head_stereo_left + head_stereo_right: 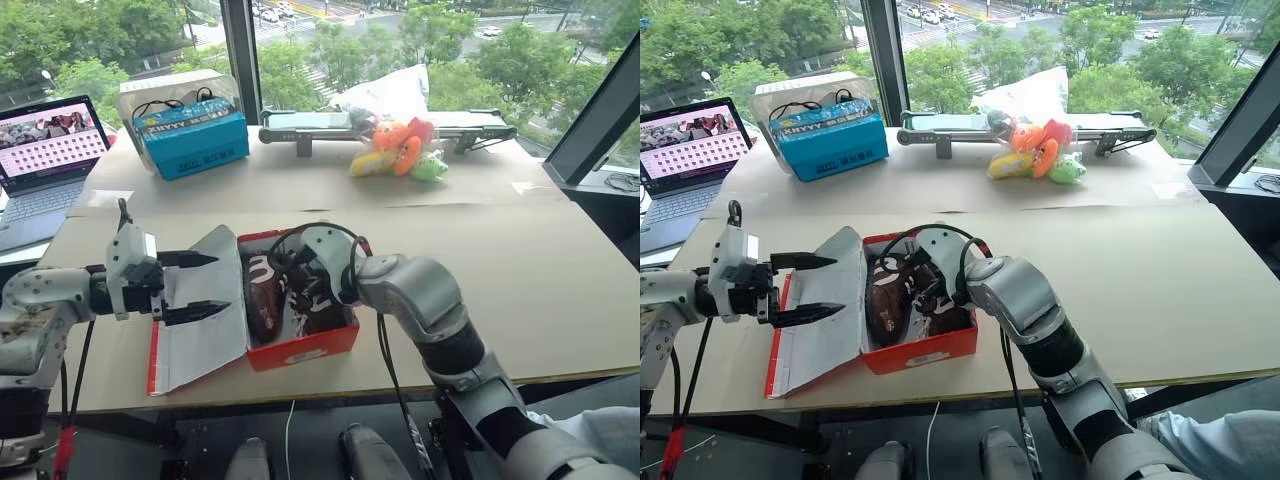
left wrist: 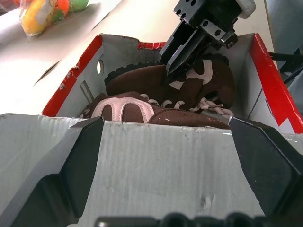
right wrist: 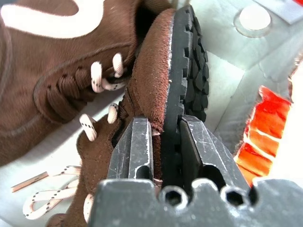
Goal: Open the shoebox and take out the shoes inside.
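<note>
Shoebox [image 1: 300,350] sits open near the table's front edge, lid [image 1: 200,310] flopped left — both shoes [image 2: 161,92] still inside. Right gripper [image 3: 163,127] clamped on one shoe's side wall and sole; left gripper [image 1: 185,285] spread apart over the lid. Suede looks soft and light; the rubber sole is likely the stiffer hold. Cardboard-covered table [image 1: 520,270], windows behind.

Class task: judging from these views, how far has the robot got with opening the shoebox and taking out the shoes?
Done: the shoebox is open, its lid folded out flat beside the open left end effector. In hand: the right end effector is shut on the sole edge of one of the shoes inside the box. Left: both shoes are still inside, so each must be lifted out onto the table.
</note>
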Tool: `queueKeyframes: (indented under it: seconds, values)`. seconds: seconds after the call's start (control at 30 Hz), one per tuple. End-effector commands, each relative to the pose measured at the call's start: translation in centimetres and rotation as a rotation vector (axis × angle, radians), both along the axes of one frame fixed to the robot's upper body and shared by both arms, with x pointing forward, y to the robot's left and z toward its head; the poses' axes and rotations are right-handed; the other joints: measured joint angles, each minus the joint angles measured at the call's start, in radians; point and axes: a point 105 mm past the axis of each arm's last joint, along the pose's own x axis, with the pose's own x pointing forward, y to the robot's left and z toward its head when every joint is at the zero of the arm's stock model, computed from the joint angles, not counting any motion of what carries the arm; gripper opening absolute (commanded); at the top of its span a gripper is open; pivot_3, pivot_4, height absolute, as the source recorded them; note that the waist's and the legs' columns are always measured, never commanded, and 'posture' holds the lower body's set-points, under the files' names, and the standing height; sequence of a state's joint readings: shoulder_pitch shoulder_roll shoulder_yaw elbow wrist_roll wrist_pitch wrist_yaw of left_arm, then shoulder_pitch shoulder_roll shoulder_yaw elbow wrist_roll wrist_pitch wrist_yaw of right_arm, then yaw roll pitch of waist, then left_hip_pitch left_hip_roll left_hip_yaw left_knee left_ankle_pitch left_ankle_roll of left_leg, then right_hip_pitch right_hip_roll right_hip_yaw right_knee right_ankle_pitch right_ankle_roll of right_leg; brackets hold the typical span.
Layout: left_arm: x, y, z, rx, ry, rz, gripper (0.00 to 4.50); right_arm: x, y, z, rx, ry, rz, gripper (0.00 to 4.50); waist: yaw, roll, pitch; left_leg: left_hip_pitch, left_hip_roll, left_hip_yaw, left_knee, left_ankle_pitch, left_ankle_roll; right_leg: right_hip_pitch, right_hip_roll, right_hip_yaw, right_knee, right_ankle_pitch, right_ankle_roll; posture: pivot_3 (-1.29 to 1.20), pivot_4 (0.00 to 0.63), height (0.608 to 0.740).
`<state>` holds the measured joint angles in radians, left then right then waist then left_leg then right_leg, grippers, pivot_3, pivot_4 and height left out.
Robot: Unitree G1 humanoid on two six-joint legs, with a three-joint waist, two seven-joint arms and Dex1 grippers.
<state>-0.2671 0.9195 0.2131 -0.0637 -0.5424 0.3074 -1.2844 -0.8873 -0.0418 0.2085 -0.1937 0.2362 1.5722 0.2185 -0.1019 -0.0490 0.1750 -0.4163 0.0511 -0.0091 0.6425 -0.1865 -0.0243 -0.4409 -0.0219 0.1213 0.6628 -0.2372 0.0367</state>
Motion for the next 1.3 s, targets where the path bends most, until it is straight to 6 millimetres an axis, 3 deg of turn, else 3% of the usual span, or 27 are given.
queueKeyframes:
  seconds: [0.03,0.33,0.57,0.77,0.83,1.07,1.2,1.3]
  values:
    - [0.2,-0.2,0.8,0.005,-0.037,-0.015,4.50,1.1,-0.7,3.1,0.108,-0.040,-0.090,0.48,0.001,0.000,0.000,-0.001,0.000,0.000,0.000,0.000,0.000,0.000,0.000,0.000,0.000,0.000,0.000,0.00,0.150,0.740]
    - [0.2,-0.1,0.9,0.007,-0.035,-0.026,4.50,1.5,-1.7,3.9,0.274,-0.006,-0.193,0.48,0.004,0.000,0.000,-0.016,-0.001,-0.001,0.000,0.000,0.000,-0.015,0.000,0.000,-0.001,0.004,-0.005,0.00,0.150,0.740]
    - [0.5,-0.1,0.7,0.012,-0.032,-0.025,4.50,1.0,-1.5,5.9,0.388,-0.038,-0.168,0.48,0.003,0.000,0.000,-0.017,-0.001,-0.001,0.000,0.000,0.000,-0.016,0.000,0.000,-0.001,0.004,-0.006,0.00,0.150,0.740]
    - [0.9,-0.4,0.8,0.012,-0.036,-0.032,4.50,-0.9,1.1,6.5,0.653,0.094,-0.011,0.48,0.001,0.001,0.000,-0.017,-0.001,-0.001,0.000,0.000,0.000,-0.016,0.000,0.000,-0.001,0.004,-0.006,0.00,0.150,0.740]
    - [1.0,-0.4,0.7,0.013,-0.036,-0.035,4.50,-0.9,0.9,6.9,0.705,0.107,-0.004,0.48,0.002,0.000,0.000,-0.017,-0.001,-0.001,0.000,0.000,0.000,-0.015,0.000,0.000,-0.001,0.004,-0.006,0.00,0.150,0.740]
    - [1.1,-0.4,0.8,0.014,-0.036,-0.036,4.50,2.1,-5.1,11.2,0.854,0.044,-0.134,0.48,-0.003,0.003,0.002,-0.017,-0.001,-0.001,0.000,0.000,0.000,-0.016,0.000,0.000,-0.001,0.005,-0.005,0.00,0.150,0.740]
    - [1.1,-0.4,0.8,0.015,-0.037,-0.036,4.50,3.8,-9.4,11.4,0.862,0.039,-0.281,0.48,-0.002,0.003,0.002,-0.016,0.000,-0.002,-0.001,0.000,0.000,-0.015,0.000,-0.001,0.000,0.005,-0.005,0.00,0.150,0.740]
    - [1.2,-0.4,0.8,0.016,-0.039,-0.034,4.50,5.3,-13.3,9.0,0.820,0.068,-0.422,0.48,0.010,0.003,0.002,-0.019,-0.003,-0.002,-0.001,0.000,0.000,-0.014,-0.002,-0.001,-0.005,0.005,-0.004,0.00,0.150,0.740]
